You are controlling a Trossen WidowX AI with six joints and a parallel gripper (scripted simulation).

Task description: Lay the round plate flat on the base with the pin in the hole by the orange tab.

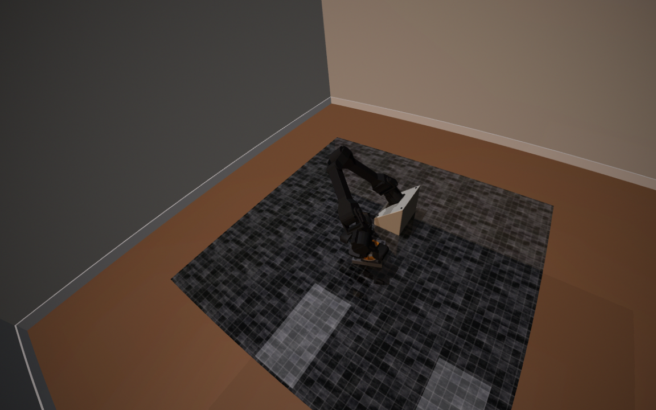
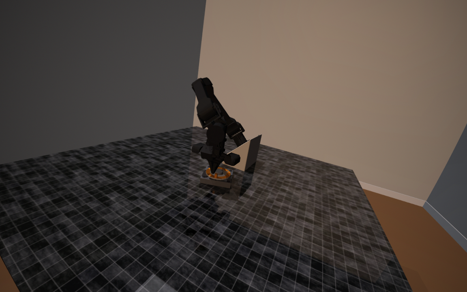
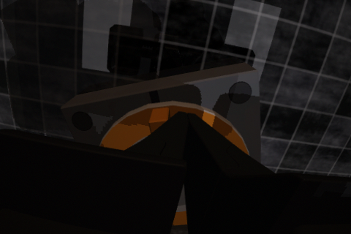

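The round plate [image 1: 369,258] [image 2: 228,174] [image 3: 122,135] has an orange ring and sits on the grey square base [image 1: 366,263] [image 2: 215,183] [image 3: 245,117]. Its orange tab [image 2: 216,176] [image 3: 159,115] stands on the side facing the exterior camera, left of the fingertips in the wrist view. My gripper [image 2: 212,172] [image 3: 184,121] is shut and empty, pointing down over the plate with its tips at the ring near the tab. Whether the tips touch is unclear. The fingers hide the plate's middle in the wrist view. The pin and the hole beside the tab cannot be made out, and the plate's tilt is unclear.
A pale wedge-shaped mount [image 1: 390,222] [image 2: 240,156] carries the arm's foot, close behind the base. The base has dark round spots at its corners and a dark line [image 3: 154,97] on its top near the tab. A dark tiled mat [image 1: 422,306] [image 2: 282,225] lies beneath.
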